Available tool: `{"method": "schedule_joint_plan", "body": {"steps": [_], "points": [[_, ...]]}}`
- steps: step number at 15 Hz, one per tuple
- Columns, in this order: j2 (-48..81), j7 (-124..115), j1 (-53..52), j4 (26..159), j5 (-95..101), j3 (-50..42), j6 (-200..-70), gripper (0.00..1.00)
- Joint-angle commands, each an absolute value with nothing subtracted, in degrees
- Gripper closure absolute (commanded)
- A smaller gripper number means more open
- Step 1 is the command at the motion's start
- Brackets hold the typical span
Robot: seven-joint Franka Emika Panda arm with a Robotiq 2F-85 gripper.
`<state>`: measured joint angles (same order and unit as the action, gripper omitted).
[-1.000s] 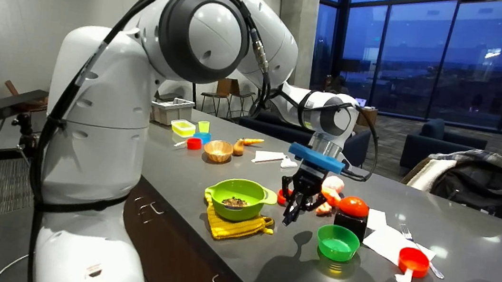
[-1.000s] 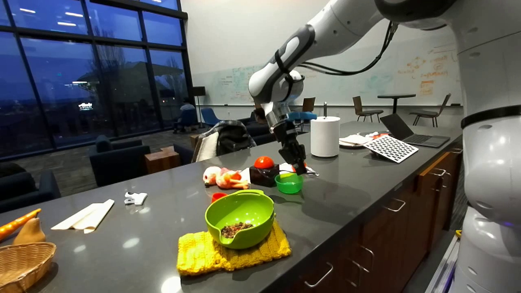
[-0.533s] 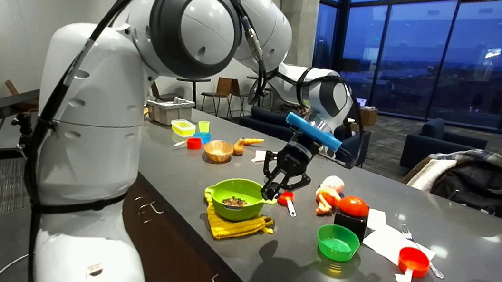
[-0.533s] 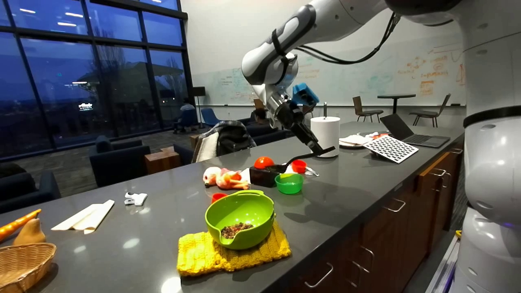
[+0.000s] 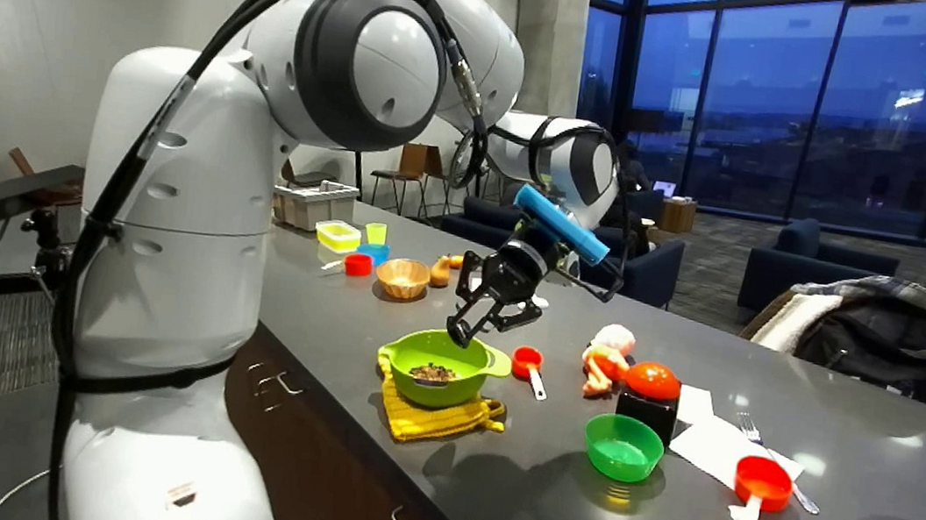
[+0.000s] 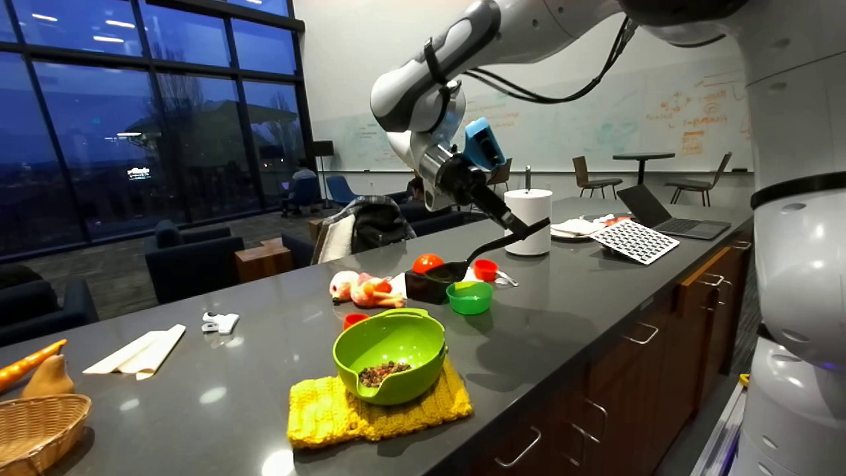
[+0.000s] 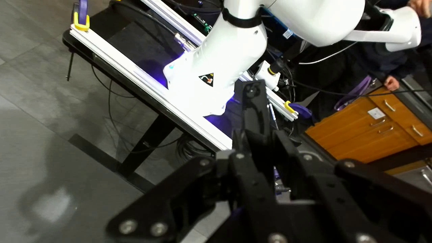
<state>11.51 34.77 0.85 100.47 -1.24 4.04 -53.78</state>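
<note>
1. A grey counter stretches beneath the scene.
2. The white robot arm reaches out above it.
3. The black gripper, tilted downward, is clenched around the handle of a black ladle; the wrist view shows the handle's end jutting out between its fingers.
4. The black ladle hangs in the air, bowl end lowest; in an exterior view that end shows against a black box, and whether they touch I cannot tell.
5. A yellow knitted cloth lies under a lime-green bowl.
6. The black box bears a round red tomato.
7. A small green cup stands just beside the box.
8. Small dark and reddish bits lie inside the lime-green bowl.
</note>
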Motion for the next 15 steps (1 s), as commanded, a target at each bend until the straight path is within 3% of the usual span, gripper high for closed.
{"method": "schedule_joint_plan", "body": {"steps": [1,15], "points": [[15.14,36.96,0.0,97.9,-2.07,5.2,-51.29,0.94],[30.18,29.0,-0.49,88.28,-6.71,6.36,-39.18,0.94]]}}
